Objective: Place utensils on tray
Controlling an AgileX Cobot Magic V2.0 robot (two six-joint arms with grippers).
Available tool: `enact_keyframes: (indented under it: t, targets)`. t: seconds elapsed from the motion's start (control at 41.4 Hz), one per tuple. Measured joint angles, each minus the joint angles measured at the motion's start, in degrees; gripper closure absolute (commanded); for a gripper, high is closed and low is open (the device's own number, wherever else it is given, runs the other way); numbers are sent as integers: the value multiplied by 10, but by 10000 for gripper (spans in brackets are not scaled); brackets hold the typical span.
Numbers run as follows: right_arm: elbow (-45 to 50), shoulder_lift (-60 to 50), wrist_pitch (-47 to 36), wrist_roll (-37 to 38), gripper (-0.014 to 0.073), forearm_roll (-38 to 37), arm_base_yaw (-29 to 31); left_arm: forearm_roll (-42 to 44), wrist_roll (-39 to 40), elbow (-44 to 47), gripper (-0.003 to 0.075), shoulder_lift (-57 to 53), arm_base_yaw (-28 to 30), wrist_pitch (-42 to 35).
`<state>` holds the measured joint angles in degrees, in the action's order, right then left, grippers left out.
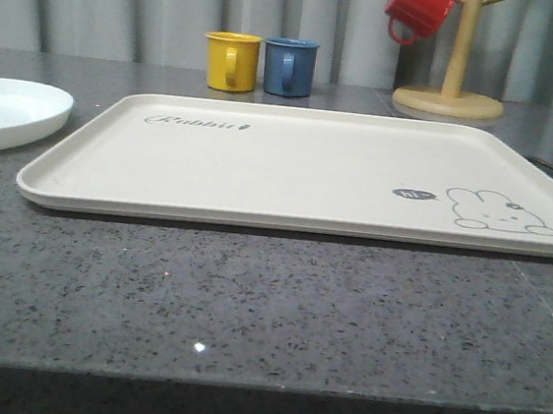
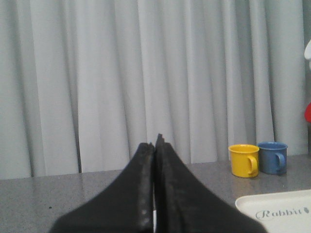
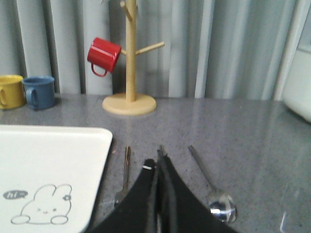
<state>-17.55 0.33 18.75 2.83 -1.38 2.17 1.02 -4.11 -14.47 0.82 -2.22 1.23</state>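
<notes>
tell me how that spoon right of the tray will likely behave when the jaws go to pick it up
The spoon looks like polished metal, so probably stiff but slippery under the jaws. It lies flat on the hard stone counter with a thin handle, so it may skid or pivot rather than lift cleanly. Its rounded bowl could rock if pushed.

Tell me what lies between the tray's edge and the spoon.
In the right wrist view, a fork lies on the counter just off the tray; then the shut right gripper hides the stretch before the spoon.
</notes>
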Motion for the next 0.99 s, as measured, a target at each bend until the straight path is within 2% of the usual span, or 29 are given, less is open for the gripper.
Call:
enact_keyframes:
  t: [0.242,0.435,0.508,0.58,0.653,0.75,0.774,0.87,0.895,0.991]
  targets:
    - [-119,138,52,0,706,-1,0,0,0,-125,739,133,0,140]
    - [-131,205,63,0,704,6,0,1,-3,-145,739,189,0,149]
    - [-131,208,64,0,669,7,0,1,-3,-145,738,191,0,149]
    - [-131,208,64,0,575,7,0,1,-3,-145,717,191,0,149]
    - [-131,208,64,0,440,8,0,1,-3,-145,623,191,0,149]
    - [-131,208,64,0,202,8,0,1,-3,-146,362,191,0,149]
    - [-131,208,64,0,160,8,0,1,-3,-146,254,191,0,149]
    - [-131,208,64,0,15,8,0,1,-3,-147,34,191,0,149]
    - [-131,208,64,0,1,8,0,1,-3,-147,11,191,0,149]
    - [-131,208,64,0,-6,8,0,1,-3,-147,59,191,0,149]
